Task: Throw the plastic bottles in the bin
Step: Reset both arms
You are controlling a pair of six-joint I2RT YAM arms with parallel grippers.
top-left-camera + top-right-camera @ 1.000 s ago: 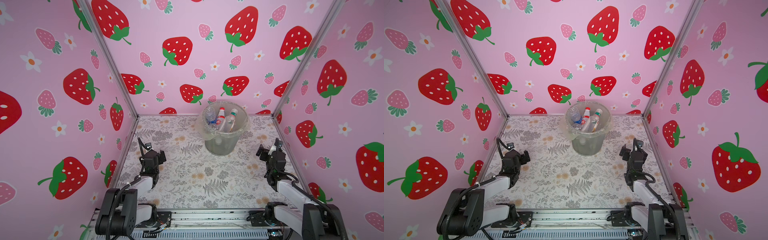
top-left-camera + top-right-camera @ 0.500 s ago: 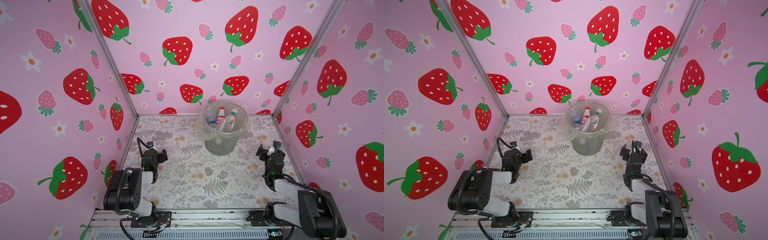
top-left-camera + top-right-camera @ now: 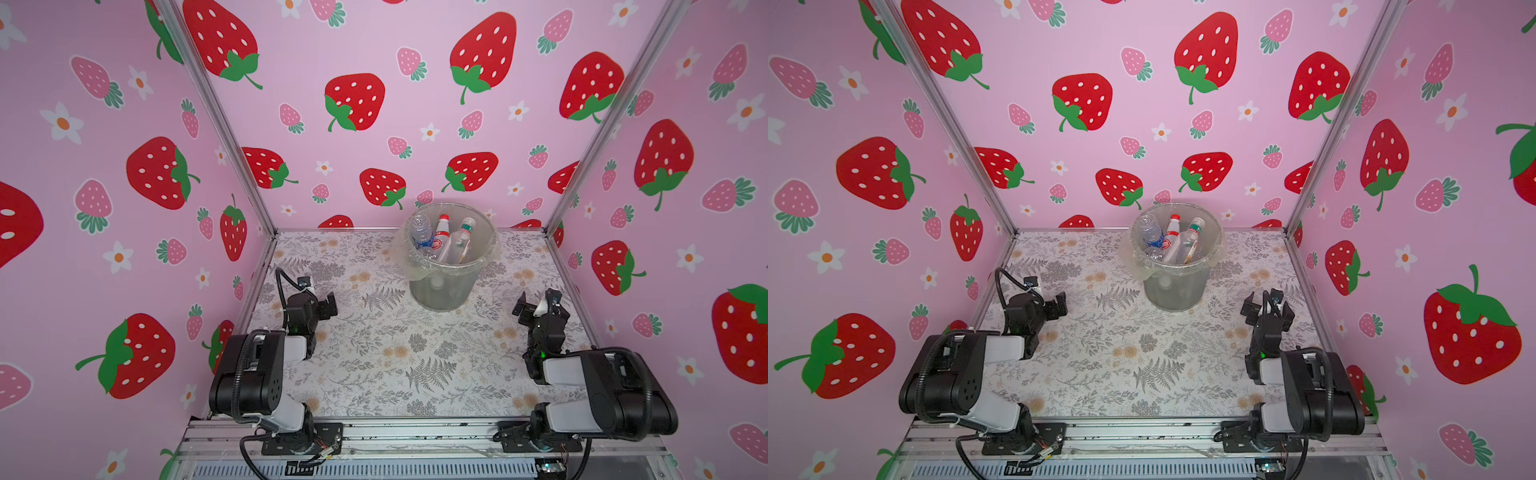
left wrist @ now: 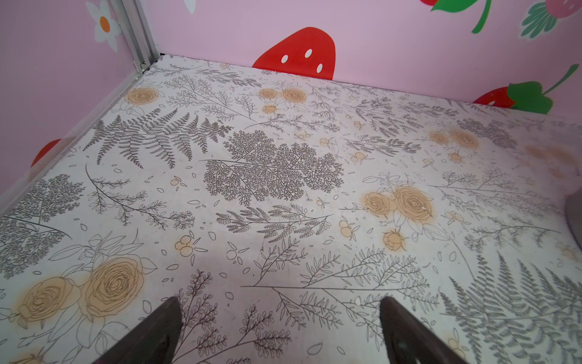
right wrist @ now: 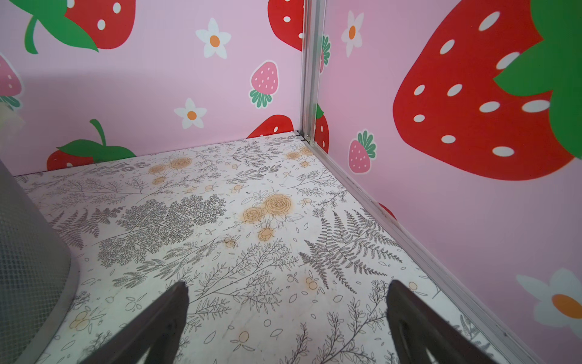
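Observation:
The bin (image 3: 442,289) (image 3: 1173,293), grey with a clear bag over its rim, stands at the back of the table, right of centre. Several plastic bottles (image 3: 441,239) (image 3: 1172,237) stand slanted inside it, with blue, red and green caps or labels. My left gripper (image 3: 328,307) (image 3: 1058,306) hovers low at the left side, open and empty (image 4: 280,302). My right gripper (image 3: 538,306) (image 3: 1268,309) sits low at the right side, open and empty (image 5: 286,286). The bin's mesh wall (image 5: 28,252) shows beside the right gripper. No bottles lie on the table.
Pink strawberry-print walls (image 3: 374,124) close in the back and both sides, with metal corner posts (image 3: 224,137). The floral tabletop (image 3: 395,353) spreads between the arms. A metal rail (image 3: 415,436) runs along the front, holding both arm bases.
Both arms have folded back, their elbows rising near the front rail. The grippers stay low at about the same spots, both still open.

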